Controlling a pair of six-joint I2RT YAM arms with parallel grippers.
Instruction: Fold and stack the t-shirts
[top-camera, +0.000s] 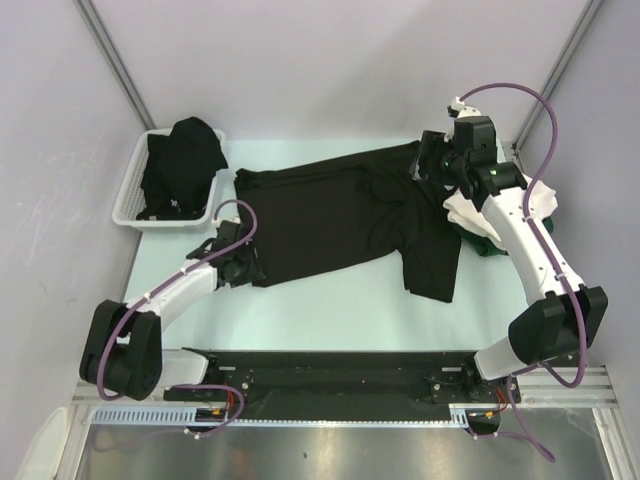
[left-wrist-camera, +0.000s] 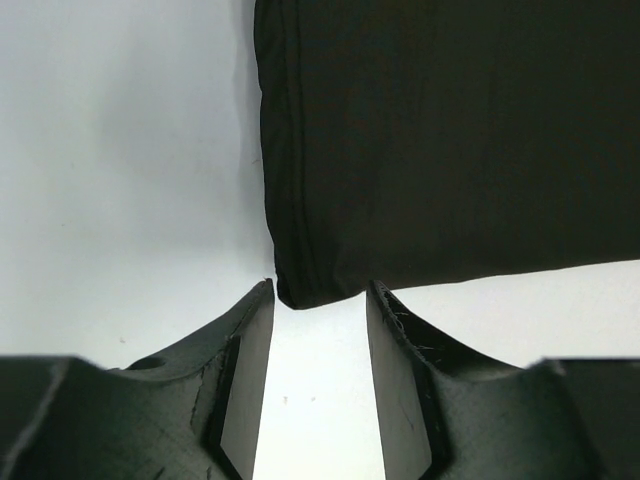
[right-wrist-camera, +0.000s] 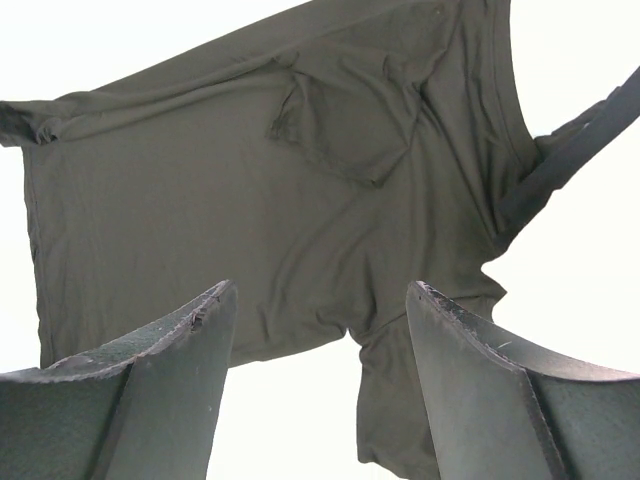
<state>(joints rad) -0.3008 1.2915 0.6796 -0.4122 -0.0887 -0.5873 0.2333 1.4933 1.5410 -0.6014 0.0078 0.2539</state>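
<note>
Progress, judged from above: partway at most. Black t-shirt (top-camera: 340, 215) laid out across middle of table (top-camera: 330, 320), not yet folded, one sleeve trailing toward near edge, some rumpling toward collar end. Just beside, under right arm, white shirt (top-camera: 465, 215) and green shirt (top-camera: 487, 247) lying together, seemingly a finished pile, though mostly hidden. At far left, white basket (top-camera: 128, 205) with heap of black shirts (top-camera: 182, 160) inside, presumably waiting their turn. Left gripper (top-camera: 240, 262) low at near left corner of spread shirt; right gripper (top-camera: 437, 165) over far right end.

From left wrist: left gripper (left-wrist-camera: 320, 295) parted a little, fingertips (left-wrist-camera: 250, 330) either side of hem corner of black t-shirt (left-wrist-camera: 450, 140). Corner right at the mouth, not pinched; nothing held. Cloth flat on table, hem seam straight.

From right wrist: right gripper (right-wrist-camera: 320, 288) spread wide, empty, hanging above black t-shirt (right-wrist-camera: 200, 200). Body of shirt fairly flat below, small flap doubled back near collar, sleeve bunched at near right. No touch to be seen.

Remaining, by estimate: grip both ends, fold this shirt, set on pile at right, then same again for each shirt in basket. Count of those impossible to tell from heap.
</note>
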